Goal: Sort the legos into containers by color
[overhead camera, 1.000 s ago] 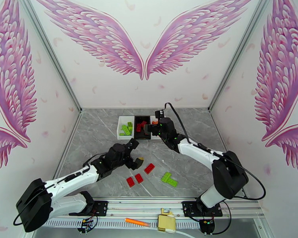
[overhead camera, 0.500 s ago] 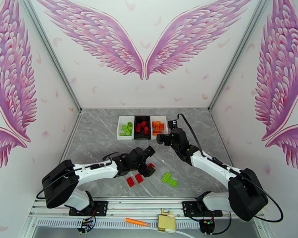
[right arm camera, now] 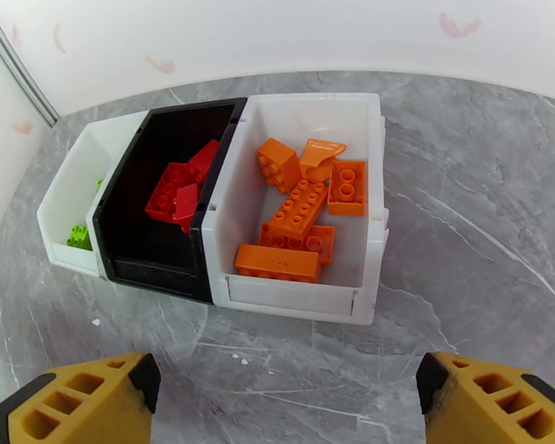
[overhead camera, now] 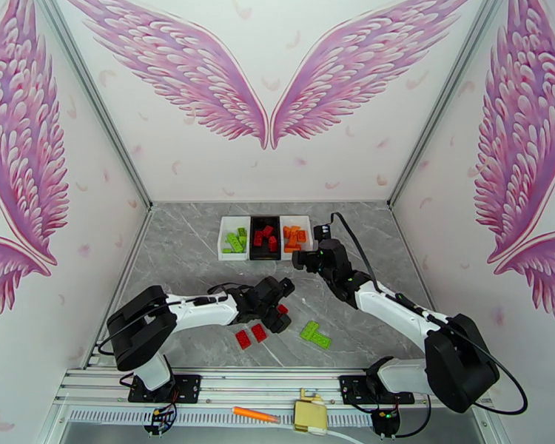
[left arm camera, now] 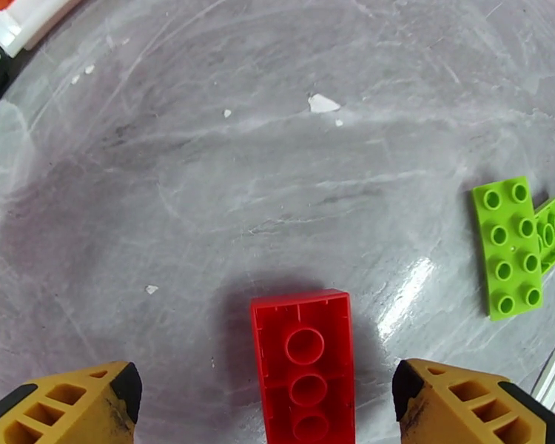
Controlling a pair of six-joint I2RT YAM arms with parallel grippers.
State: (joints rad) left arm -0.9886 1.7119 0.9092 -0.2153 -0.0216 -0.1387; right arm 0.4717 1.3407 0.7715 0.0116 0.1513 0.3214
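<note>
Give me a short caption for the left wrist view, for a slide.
Open left fingers straddle an upside-down red lego on the grey table; two lime green legos lie nearby.

Grey marbled counter (overhead camera: pixel 181 268) is carrying three shallow plastic trays (overhead camera: pixel 264 255) in a row, loose red studded bricks (overhead camera: pixel 243 339) and lime green studded bricks (overhead camera: pixel 315 334).

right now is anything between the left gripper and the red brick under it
Nothing visible does. The red brick lies on the bare table in the gap ahead of the open left gripper, and the green plates sit apart, off to one side.
</note>
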